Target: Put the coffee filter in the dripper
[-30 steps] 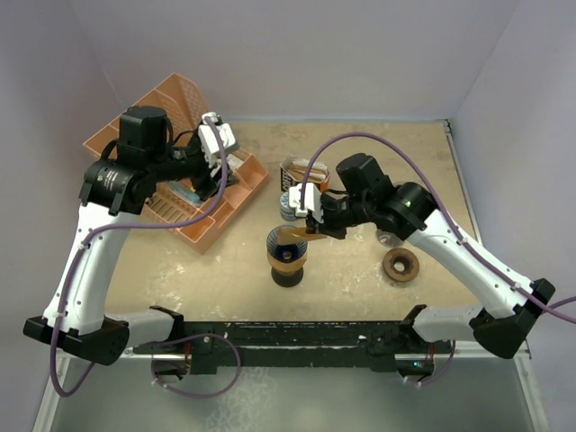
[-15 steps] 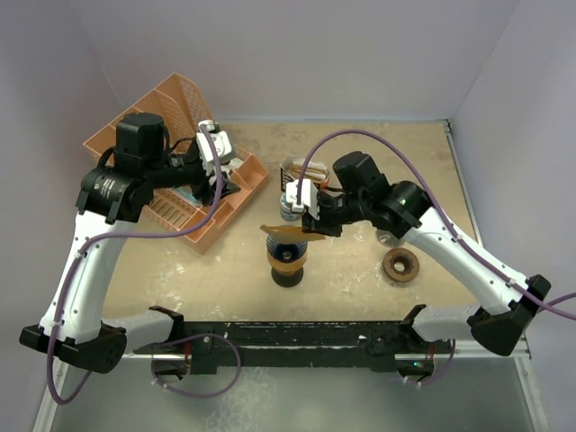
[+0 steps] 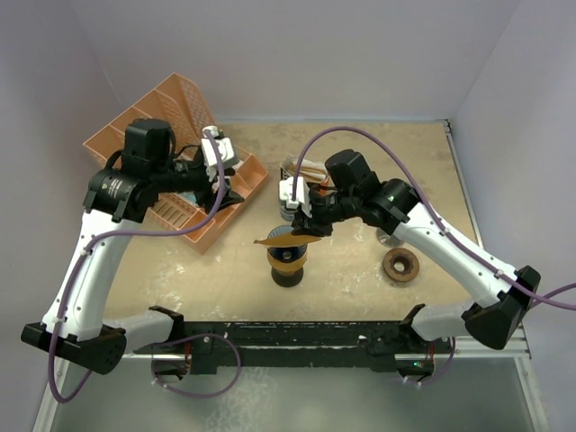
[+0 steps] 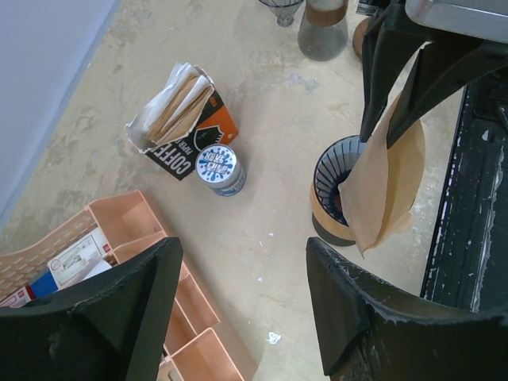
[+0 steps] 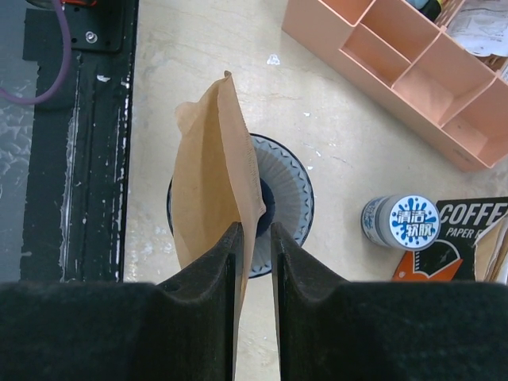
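Observation:
The dripper [image 3: 288, 263] is a blue ribbed cone on a tan and black stand at the table's middle, also seen in the right wrist view [image 5: 292, 190] and the left wrist view [image 4: 327, 181]. A brown paper coffee filter [image 5: 208, 182] hangs edge-on over the dripper's mouth, its lower corner reaching down to the rim [image 4: 390, 186]. My right gripper [image 5: 254, 228] stands right above it, jaws a narrow gap apart, the filter lying against the left finger only. My left gripper [image 4: 242, 254] is open and empty, over bare table beside the basket.
A pink basket [image 3: 180, 108] with compartments stands at the back left. A box of paper filters [image 4: 189, 131] and a small blue-lidded tin [image 4: 219, 168] sit behind the dripper. A brown ring [image 3: 400, 265] lies to the right, a glass carafe [image 4: 321, 28] behind it.
My right gripper's jaws have parted from shut to a narrow gap, and the filter has shifted a little left over the dripper. The left arm has swung slightly right.

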`<state>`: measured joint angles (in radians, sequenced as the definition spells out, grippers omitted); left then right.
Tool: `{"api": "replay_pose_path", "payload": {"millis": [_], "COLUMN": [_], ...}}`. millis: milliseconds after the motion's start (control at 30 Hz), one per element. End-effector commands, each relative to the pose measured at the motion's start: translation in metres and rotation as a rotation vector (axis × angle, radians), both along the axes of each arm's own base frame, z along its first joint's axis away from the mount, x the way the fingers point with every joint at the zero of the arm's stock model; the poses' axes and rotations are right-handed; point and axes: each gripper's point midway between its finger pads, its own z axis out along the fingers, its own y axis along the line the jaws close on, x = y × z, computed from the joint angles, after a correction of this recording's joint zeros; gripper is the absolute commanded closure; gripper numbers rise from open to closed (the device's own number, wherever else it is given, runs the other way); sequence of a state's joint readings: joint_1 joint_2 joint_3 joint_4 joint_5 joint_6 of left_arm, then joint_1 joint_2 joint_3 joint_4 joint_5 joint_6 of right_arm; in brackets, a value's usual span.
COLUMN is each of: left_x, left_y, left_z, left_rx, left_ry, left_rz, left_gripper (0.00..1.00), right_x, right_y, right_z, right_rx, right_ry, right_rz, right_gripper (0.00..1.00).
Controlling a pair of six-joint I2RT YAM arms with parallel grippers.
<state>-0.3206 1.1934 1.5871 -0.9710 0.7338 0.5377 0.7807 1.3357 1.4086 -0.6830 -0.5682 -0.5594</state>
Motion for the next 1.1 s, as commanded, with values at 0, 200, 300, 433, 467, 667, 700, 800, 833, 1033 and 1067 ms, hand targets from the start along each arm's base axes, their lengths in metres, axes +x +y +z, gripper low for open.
{"api": "replay_pose_path", "payload": {"millis": [0,200,300,433,467,667,700,800,833,1033,1067], "left_x": [-0.016,-0.036,-0.048,-0.059,-0.062,-0.073,-0.075,-0.076,-0.076,-0.075,-0.075], "left_y": [-0.003,-0.015,-0.023,-0.029,-0.030,-0.037,-0.040,-0.048,-0.052,-0.064,-0.067], "left_z": [0.006,-0.001,-0.005,-0.017,-0.021,-0.040,-0.042,-0.042,-0.042,-0.049,-0.052], "left_rx": [-0.031,-0.024,-0.029,0.006,0.021,0.075,0.081,0.089,0.091,0.122,0.126], "left_ry": [-0.002,0.011,0.014,0.025,0.024,0.002,-0.004,-0.030,-0.037,-0.083,-0.084], "left_rz": [-0.051,-0.130,-0.173,-0.219,-0.233,-0.333,-0.353,-0.399,-0.413,-0.484,-0.493], "left_gripper": [0.36,0.37,0.37,0.37,0.37,0.37,0.37,0.38,0.38,0.38,0.38], "right_x": [-0.003,0.002,0.003,0.012,0.015,0.016,0.015,0.013,0.012,0.009,0.008], "right_y": [0.008,0.012,0.013,0.010,0.009,0.005,0.004,0.003,0.003,0.004,0.004], "right_z": [0.011,0.010,0.015,0.015,0.015,0.013,0.013,0.009,0.008,0.009,0.009], "right_rx": [0.050,0.058,0.078,0.092,0.099,0.102,0.104,0.100,0.100,0.114,0.115], "right_ry": [-0.006,0.025,0.040,0.059,0.061,0.092,0.096,0.114,0.119,0.132,0.134], "right_rz": [0.027,0.068,0.114,0.121,0.121,0.153,0.156,0.165,0.169,0.185,0.188], "right_gripper": [0.77,0.78,0.78,0.79,0.80,0.79,0.79,0.78,0.78,0.78,0.78]}}
